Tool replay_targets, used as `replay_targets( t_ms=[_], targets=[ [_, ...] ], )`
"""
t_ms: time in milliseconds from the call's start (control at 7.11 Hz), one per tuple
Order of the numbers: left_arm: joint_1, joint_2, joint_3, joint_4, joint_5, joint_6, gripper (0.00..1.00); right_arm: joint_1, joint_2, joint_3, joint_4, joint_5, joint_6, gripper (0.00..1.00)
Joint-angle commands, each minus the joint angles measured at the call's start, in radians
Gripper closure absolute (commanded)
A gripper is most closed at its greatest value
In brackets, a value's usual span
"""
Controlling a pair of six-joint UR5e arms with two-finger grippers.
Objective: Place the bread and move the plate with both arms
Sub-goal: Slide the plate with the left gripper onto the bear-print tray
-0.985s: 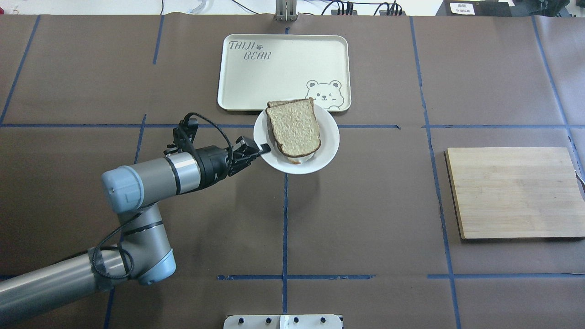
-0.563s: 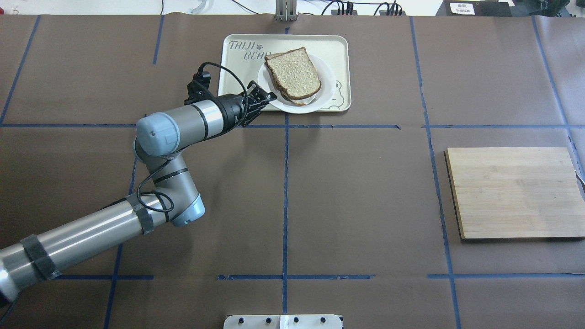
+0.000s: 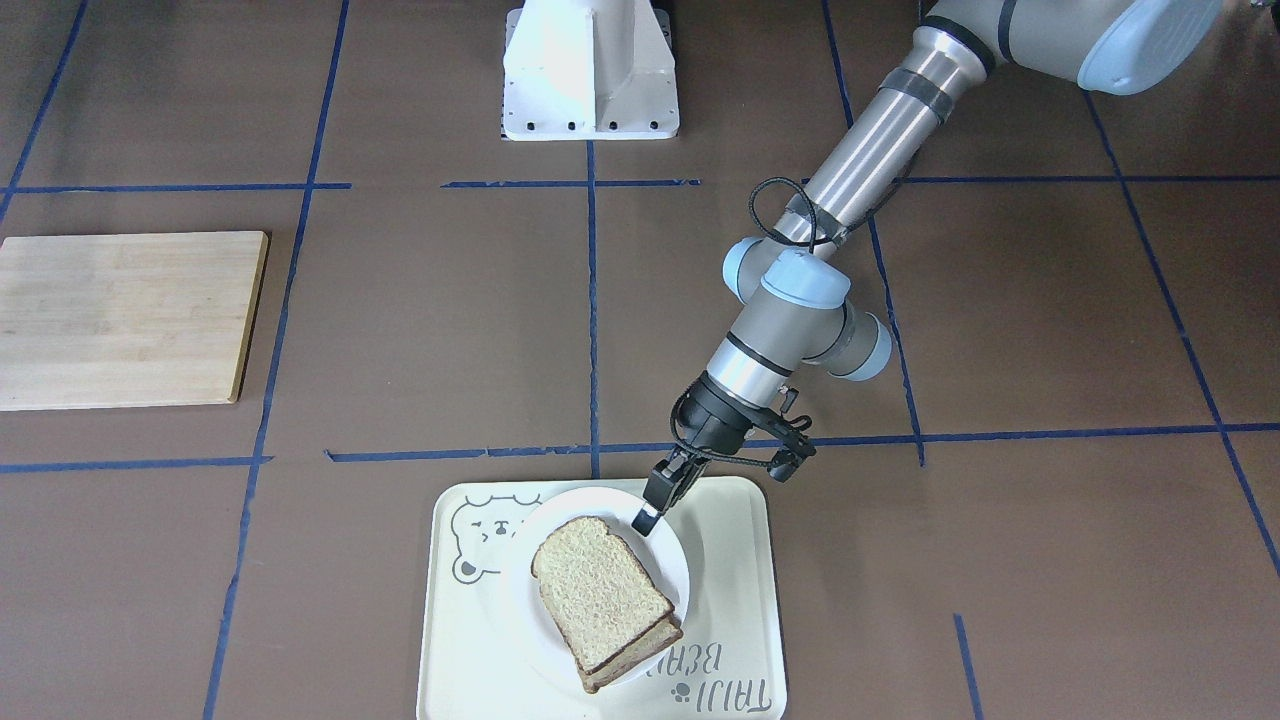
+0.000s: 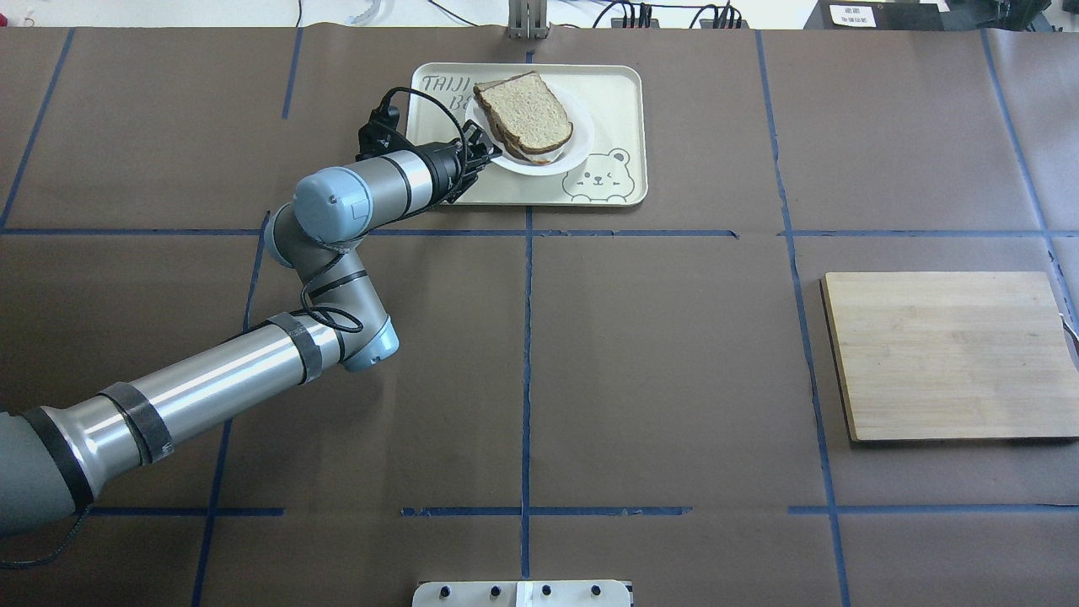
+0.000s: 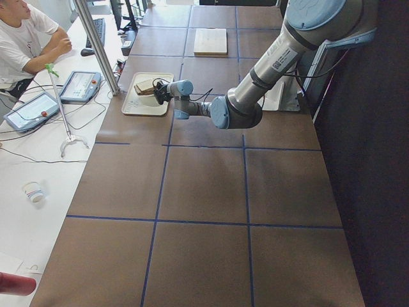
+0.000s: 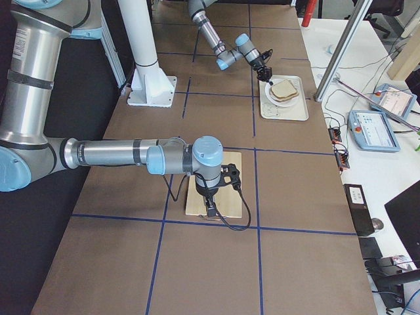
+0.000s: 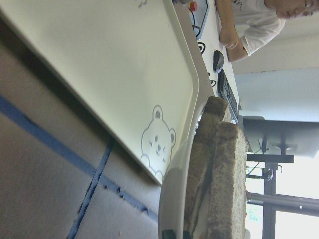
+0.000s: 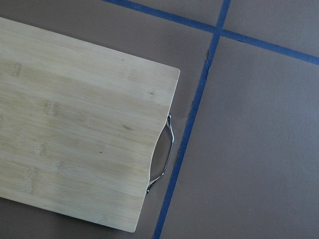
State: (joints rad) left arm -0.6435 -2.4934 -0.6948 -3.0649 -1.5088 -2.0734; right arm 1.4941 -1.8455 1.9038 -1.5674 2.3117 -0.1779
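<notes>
While the left gripper (image 4: 493,155) has its jaws pinched tight on the near rim of the white plate (image 4: 580,139), the plate itself is over the cream bear tray (image 4: 611,101), toward the end with the TAIJI BEAR lettering. From the left wrist cam the plate looks a touch raised off the tray, with the bear drawing (image 7: 158,144) showing underneath, but honestly I can't tell whether it touches anywhere.

The bread (image 4: 523,105), the dark-crusted slice, lies flat on the plate on top of a second slice (image 3: 640,650). The stack pokes out a bit past the plate's rim on the side away from the robot. The left arm (image 4: 211,388) reaches diagonally across the brown table cover (image 4: 674,379), with the wrist pointing at the tray.

The right gripper (image 6: 211,210) hangs over the bamboo cutting board (image 4: 948,354), well apart from the tray and plate. It shows up large in the right side view, but I can't tell how its jaws stand. Its wrist cam just looks down on the board, the board's metal handle (image 8: 162,154) and a blue tape line (image 8: 194,119).
</notes>
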Motion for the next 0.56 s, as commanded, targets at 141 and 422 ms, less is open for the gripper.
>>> replay_targets(
  t_ms=[141,422],
  targets=[
    [-0.027,-0.002,0.012,0.009,-0.008,0.019,0.00,0.000,0.000,0.003,0.001,0.002,0.000,0.00],
    [-0.053,0.068,-0.151,0.085,-0.170,0.058,0.00,0.000,0.000,0.007,0.001,0.002,0.002,0.00]
  ],
)
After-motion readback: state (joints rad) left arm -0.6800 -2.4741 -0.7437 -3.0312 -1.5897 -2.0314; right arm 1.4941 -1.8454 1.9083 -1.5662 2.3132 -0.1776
